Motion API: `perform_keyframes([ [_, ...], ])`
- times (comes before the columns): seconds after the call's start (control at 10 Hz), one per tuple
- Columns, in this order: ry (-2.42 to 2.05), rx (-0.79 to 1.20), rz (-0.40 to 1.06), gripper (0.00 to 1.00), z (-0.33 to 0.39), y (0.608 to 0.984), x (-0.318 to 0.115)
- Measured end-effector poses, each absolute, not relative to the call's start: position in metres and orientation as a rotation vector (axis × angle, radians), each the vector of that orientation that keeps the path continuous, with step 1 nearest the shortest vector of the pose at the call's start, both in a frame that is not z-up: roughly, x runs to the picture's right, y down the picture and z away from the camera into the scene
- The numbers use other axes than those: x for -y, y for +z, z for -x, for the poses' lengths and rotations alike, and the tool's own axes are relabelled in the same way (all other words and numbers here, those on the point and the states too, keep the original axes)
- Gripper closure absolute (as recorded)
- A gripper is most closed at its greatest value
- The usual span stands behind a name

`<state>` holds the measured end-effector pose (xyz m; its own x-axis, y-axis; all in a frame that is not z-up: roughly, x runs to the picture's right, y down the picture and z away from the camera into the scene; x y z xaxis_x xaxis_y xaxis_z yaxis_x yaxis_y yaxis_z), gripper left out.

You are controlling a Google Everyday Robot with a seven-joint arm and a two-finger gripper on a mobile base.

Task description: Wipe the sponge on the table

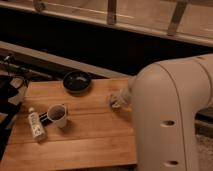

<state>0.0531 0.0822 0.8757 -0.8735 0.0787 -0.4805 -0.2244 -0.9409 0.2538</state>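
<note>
The light wooden plank table fills the lower left of the camera view. My gripper is low over the table's right part, at the end of the big white arm that covers the right side. At the gripper's tip there is a small pale patch against the wood. It may be the sponge, but I cannot make it out as a separate block. Everything behind the arm is hidden.
A dark round bowl sits near the table's far edge. A white mug and a white labelled bottle lying down are at the left. Dark equipment stands off the left edge.
</note>
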Motion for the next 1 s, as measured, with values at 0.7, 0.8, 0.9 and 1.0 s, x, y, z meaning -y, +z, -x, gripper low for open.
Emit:
perform_keyframes([
  [0.7,2.744,-0.352,0.814,1.0,-0.007,0.865,-0.081],
  [0.8,2.678,-0.343,0.862,1.0,0.01,0.849,-0.085],
  [0.9,2.623,-0.367,0.9,1.0,0.023,0.84,-0.089],
  [1.0,2.543,-0.445,0.93,1.0,0.033,0.834,-0.096],
])
